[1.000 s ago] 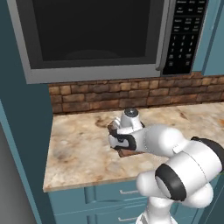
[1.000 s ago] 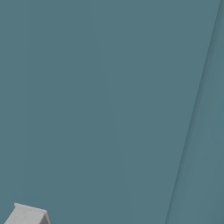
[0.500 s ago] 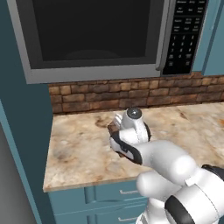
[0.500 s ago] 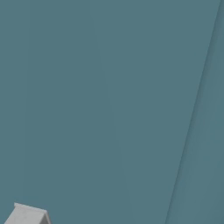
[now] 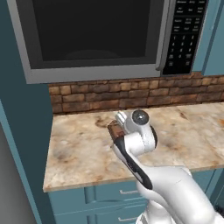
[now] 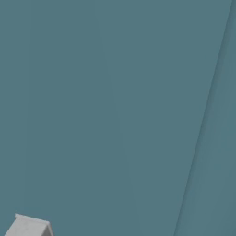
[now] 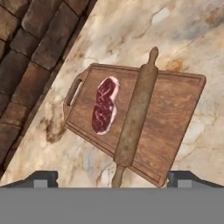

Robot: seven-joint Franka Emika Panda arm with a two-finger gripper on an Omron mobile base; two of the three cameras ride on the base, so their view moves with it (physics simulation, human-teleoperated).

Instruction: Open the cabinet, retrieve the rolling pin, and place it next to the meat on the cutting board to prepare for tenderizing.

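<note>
The dark brown cutting board [image 7: 170,109] lies on the marble counter, its handle end toward the brick wall. On it rests the red-pink meat [image 7: 104,105], and right beside that the tan wooden rolling pin [image 7: 135,111] lies lengthwise across the board, free of my fingers. My gripper [image 7: 112,179] hovers above them, open, its dark fingertips [image 7: 43,178] spread wide at either side. In the left base view my hand covers most of the board [image 5: 113,130]. The cabinet's drawers and handles are in view.
A black microwave [image 5: 96,35] with a keypad hangs over the counter [image 5: 74,148], above a brick backsplash [image 5: 87,98]. Teal drawers [image 5: 105,194] run below the counter edge. A flat teal panel [image 6: 115,115] stands close before the right base camera.
My hand has lifted slightly over the board while the elbow swung down toward the lower right corner. The board has stayed put.
</note>
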